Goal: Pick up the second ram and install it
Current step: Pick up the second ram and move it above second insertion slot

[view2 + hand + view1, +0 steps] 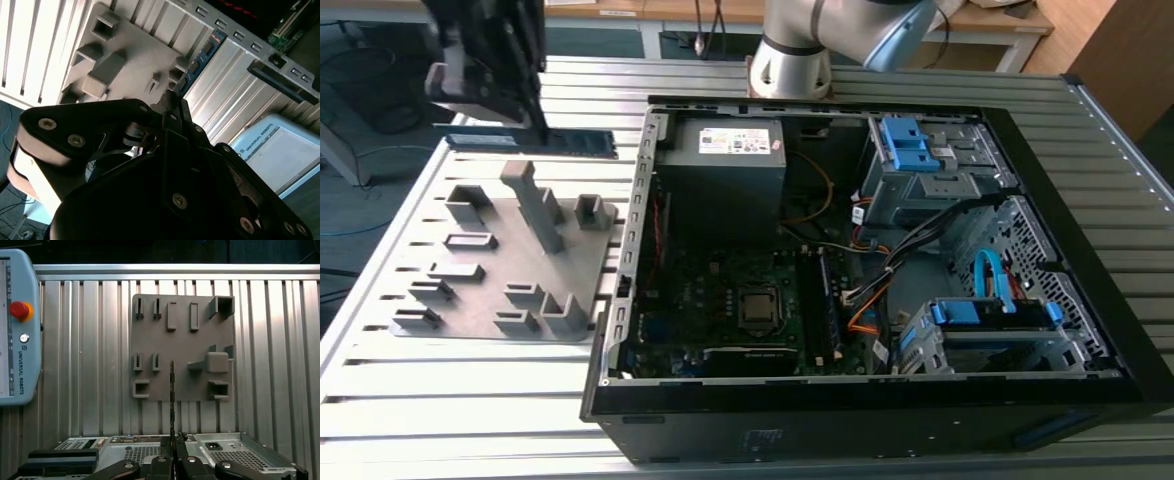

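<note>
Above the gray holder plate (pixel 180 345), clear of its blocks (pixel 218 362), holds the second ram (pixel 574 143) clamped tight in the gripper (pixel 173 450). Has it level and on edge, presumably to suit pressing straight into a motherboard (pixel 720 290) slot inside the open computer case (pixel 854 410) alongside.

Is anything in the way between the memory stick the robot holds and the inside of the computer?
Nothing stands between the second ram, held in the gripper, and the motherboard. The top is open, so no lid covers it.
</note>
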You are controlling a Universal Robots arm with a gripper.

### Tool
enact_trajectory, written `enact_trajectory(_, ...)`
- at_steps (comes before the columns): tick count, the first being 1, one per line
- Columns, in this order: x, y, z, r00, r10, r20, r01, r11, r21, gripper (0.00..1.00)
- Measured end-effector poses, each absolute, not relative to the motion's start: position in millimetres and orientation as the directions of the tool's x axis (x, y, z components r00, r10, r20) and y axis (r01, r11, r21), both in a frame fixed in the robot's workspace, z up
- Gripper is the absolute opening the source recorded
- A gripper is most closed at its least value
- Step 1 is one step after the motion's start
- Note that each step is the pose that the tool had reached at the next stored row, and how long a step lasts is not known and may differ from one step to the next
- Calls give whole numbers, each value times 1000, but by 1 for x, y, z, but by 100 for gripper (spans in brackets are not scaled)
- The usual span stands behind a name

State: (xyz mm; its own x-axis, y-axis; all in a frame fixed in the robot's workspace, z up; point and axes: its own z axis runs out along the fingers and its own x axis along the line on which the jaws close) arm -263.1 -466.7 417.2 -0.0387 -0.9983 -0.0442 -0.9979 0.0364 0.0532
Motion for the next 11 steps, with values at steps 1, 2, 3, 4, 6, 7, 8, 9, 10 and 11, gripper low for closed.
enact_trajectory(1, -259, -467, 416, -39, -998, -44, -998, 36, 53, 14)
enact_trajectory(2, -254, -467, 414, -39, -998, -44, -998, 36, 53, 14)
enact_trajectory(3, -249, -467, 412, -39, -998, -44, -998, 36, 53, 14)
enact_trajectory(4, -245, -467, 410, -39, -998, -44, -998, 36, 53, 14)
enact_trajectory(6, -236, -467, 406, -39, -998, -44, -998, 36, 54, 14)
enact_trajectory(7, -231, -467, 404, -39, -998, -44, -998, 36, 54, 14)
enact_trajectory(8, -227, -467, 403, -39, -998, -44, -998, 36, 54, 14)
enact_trajectory(9, -222, -467, 401, -39, -998, -44, -998, 36, 54, 14)
enact_trajectory(10, -218, -467, 399, -39, -998, -44, -998, 36, 54, 14)
enact_trajectory(11, -213, -467, 398, -39, -998, -44, -998, 36, 54, 14)
